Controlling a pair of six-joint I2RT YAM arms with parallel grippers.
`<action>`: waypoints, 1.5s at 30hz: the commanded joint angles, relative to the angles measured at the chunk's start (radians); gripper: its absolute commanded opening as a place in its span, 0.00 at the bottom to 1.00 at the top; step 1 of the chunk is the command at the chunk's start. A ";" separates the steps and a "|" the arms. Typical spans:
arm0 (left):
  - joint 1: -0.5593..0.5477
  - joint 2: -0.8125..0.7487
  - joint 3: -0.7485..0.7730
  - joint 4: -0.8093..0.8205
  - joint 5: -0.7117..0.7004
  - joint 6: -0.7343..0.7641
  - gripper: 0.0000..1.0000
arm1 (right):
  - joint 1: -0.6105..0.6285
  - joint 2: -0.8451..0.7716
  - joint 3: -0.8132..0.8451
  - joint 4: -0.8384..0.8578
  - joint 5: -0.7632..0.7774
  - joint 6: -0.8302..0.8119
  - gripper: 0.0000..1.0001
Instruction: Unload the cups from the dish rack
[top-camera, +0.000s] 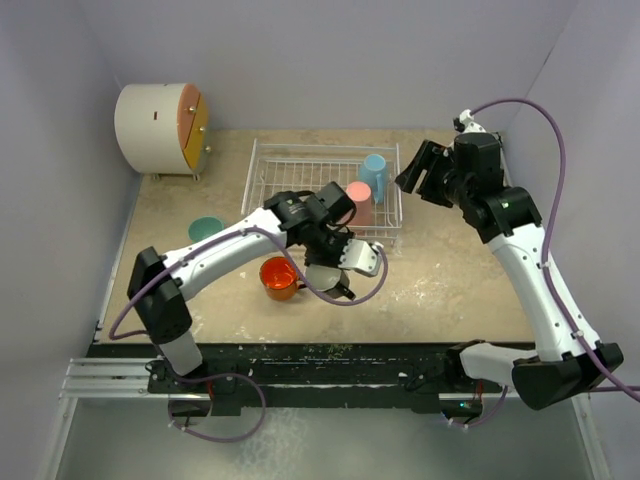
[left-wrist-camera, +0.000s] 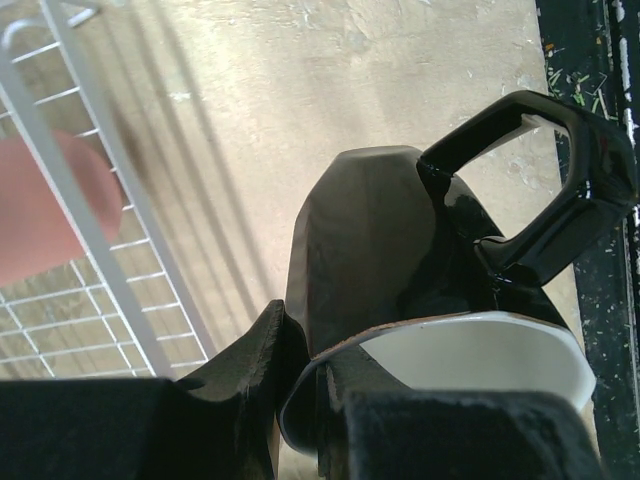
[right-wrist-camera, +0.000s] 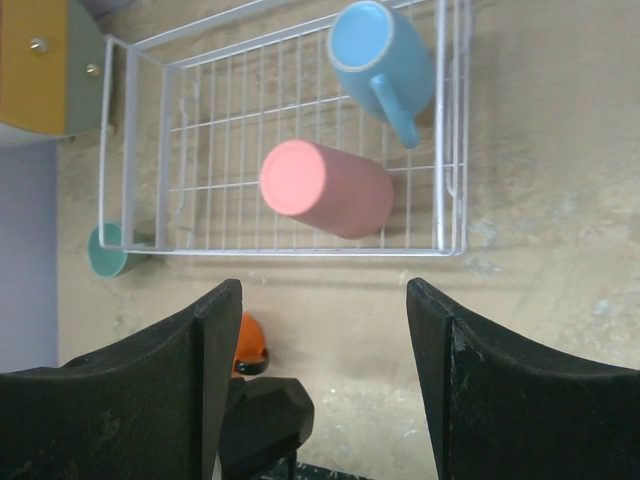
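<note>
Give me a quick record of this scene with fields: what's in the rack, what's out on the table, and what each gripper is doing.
in dish rack: pink tumbler, light blue mug
on table outside the rack: orange mug in front of it, teal mug off its left end
left gripper: shut on the rim of the black mug, in front of the rack
right gripper: open, empty, by the rack's right end
cups left to unload: two
</note>
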 joint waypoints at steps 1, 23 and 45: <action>-0.058 0.078 0.117 -0.026 -0.083 -0.041 0.00 | -0.019 -0.019 0.022 -0.047 0.098 -0.036 0.69; -0.078 0.389 0.286 -0.246 -0.100 -0.013 0.00 | -0.035 0.067 0.018 0.015 0.039 -0.033 0.70; -0.023 0.153 0.273 -0.157 -0.024 -0.014 0.99 | -0.021 0.213 0.108 0.070 0.088 -0.087 0.79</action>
